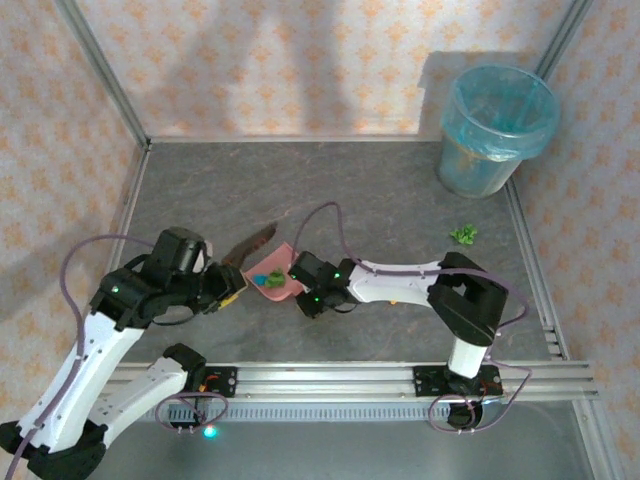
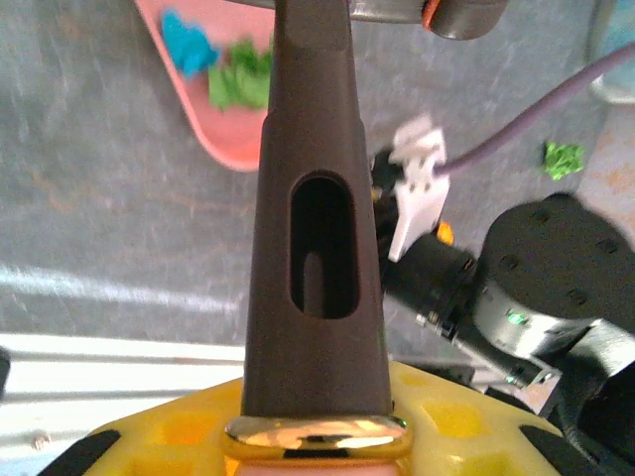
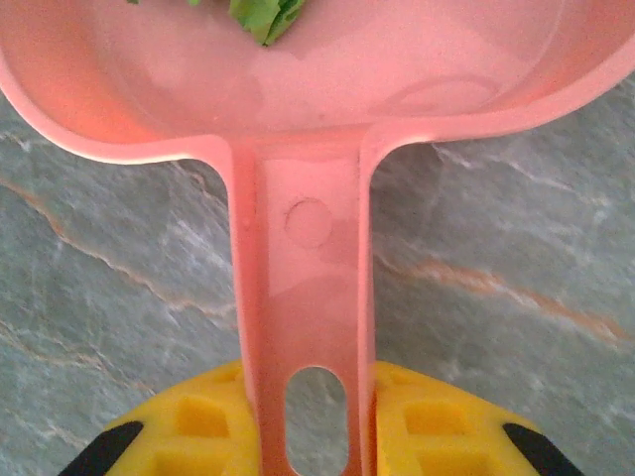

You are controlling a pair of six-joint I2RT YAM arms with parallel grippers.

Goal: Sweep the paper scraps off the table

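Left wrist camera first: the left jaws are closed tight on the dark brown brush (image 2: 317, 198), the yellow pads pressed against the base of its handle. From above, the brush (image 1: 255, 243) angles away from that arm, its bristle end just beside the left rim of the pink dustpan (image 1: 275, 272).

Over to the right wrist: the right jaws are clamped narrowly around the dustpan (image 3: 308, 248) handle, a yellow pad on each side of it, with the pan spreading out ahead over the grey worktop (image 3: 496, 248). I can't tell whether the pan rests on the surface or hangs just above it.

Now the paper scraps. Inside the pan I've got a blue scrap (image 2: 189, 45) and a green scrap (image 2: 241, 84) lying close together, and the green one (image 3: 266, 15) peeks in at the top of the right wrist view. From above, the blue scrap (image 1: 273, 281) shows in the pan, left of the middle of the worktop (image 1: 380, 190).

One loose green scrap (image 1: 463, 235) sits on the bare worktop far to the right, well apart from the pan and near the blue-lined bin (image 1: 497, 125) in the far right corner
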